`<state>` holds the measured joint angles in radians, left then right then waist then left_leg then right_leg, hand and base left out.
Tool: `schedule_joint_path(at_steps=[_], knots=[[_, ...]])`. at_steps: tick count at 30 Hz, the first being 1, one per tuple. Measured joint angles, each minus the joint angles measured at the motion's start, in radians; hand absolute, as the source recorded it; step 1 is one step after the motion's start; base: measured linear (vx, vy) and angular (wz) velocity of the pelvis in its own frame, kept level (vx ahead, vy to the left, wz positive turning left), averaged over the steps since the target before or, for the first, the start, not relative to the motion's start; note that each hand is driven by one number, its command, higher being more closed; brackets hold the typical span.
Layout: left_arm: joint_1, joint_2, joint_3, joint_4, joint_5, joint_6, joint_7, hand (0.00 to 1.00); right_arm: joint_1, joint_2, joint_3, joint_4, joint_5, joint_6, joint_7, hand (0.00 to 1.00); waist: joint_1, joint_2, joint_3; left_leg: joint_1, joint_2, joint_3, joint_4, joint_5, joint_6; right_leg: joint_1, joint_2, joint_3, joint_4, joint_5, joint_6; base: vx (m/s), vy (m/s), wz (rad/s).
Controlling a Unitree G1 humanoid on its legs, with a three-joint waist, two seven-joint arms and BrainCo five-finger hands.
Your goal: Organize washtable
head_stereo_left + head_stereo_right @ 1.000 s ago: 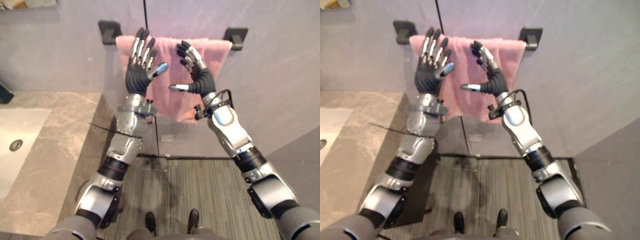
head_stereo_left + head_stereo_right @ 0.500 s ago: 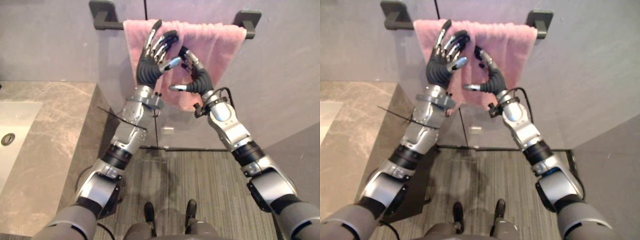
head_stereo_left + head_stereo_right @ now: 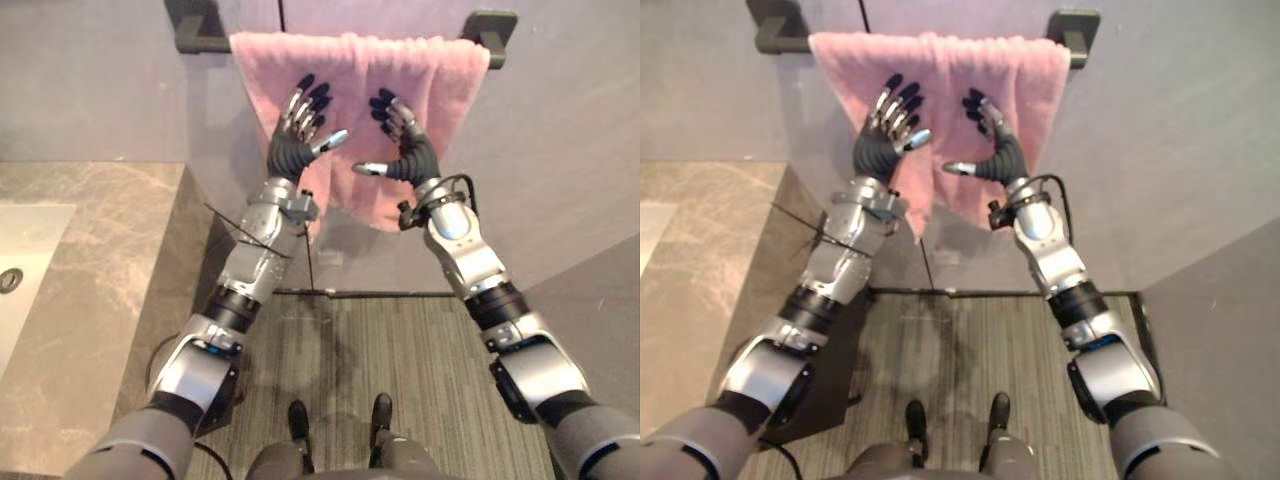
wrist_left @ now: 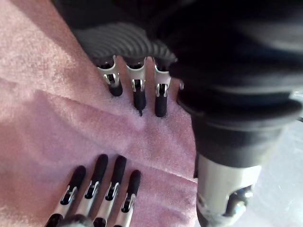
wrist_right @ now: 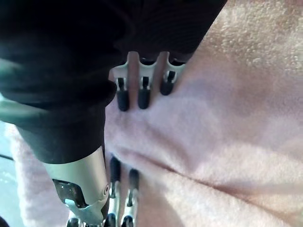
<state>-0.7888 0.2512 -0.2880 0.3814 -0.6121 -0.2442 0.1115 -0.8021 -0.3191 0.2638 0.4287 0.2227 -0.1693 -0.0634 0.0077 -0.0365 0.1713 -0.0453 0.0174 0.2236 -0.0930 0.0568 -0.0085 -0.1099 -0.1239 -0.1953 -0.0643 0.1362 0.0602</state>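
Observation:
A pink towel (image 3: 360, 75) hangs over a black bar (image 3: 192, 28) on the grey wall ahead. Both hands are raised against its front, side by side at mid height. My left hand (image 3: 298, 145) is open, its straight fingers (image 4: 136, 97) lying flat on the cloth. My right hand (image 3: 408, 152) is open too, with its fingertips (image 5: 142, 97) on the towel (image 5: 227, 118) and its thumb held out towards the left hand. A soft fold runs across the towel (image 4: 47, 118) between the two rows of fingers.
A brown marble counter (image 3: 100, 260) with a white sink basin (image 3: 20, 270) lies to the left. A striped floor mat (image 3: 400, 360) is below the towel. The grey wall steps forward at the lower right (image 3: 600, 310).
My left hand has come down from the towel's top to its middle, fingers now flat on the cloth. The right hand has come down and shifted right. The camera has moved a little.

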Motion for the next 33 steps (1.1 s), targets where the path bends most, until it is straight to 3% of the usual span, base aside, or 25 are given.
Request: schedule_joint_path(at_steps=[13, 24, 33], knots=[[0.11, 0.051, 0.188, 0.033, 0.063, 0.001, 0.021, 0.0, 0.14, 0.009, -0.22, 0.021, -0.001, 0.001, -0.05, 0.0, -0.001, 0.0, 0.0, 0.012, 0.0, -0.012, 0.0, 0.0, 0.0, 0.013, 0.0, -0.003, 0.006, 0.0, 0.0, 0.0, 0.0, 0.0], [0.211, 0.06, 0.309, 0.061, 0.076, 0.001, 0.047, 0.0, 0.233, 0.01, -0.391, 0.021, 0.001, 0.001, -0.098, 0.0, -0.019, -0.005, -0.003, 0.014, 0.0, -0.024, 0.0, 0.008, 0.003, 0.022, -0.001, -0.018, 0.006, 0.0, 0.0, 0.01, 0.002, 0.03], [0.442, 0.062, 0.417, -0.001, 0.091, 0.001, 0.043, 0.0, 0.433, 0.007, -0.515, 0.014, 0.001, 0.001, -0.11, 0.0, -0.025, -0.018, -0.011, 0.035, 0.004, -0.027, -0.001, 0.007, 0.003, 0.049, 0.002, -0.018, -0.008, 0.0, 0.0, 0.0, 0.0, 0.0]])
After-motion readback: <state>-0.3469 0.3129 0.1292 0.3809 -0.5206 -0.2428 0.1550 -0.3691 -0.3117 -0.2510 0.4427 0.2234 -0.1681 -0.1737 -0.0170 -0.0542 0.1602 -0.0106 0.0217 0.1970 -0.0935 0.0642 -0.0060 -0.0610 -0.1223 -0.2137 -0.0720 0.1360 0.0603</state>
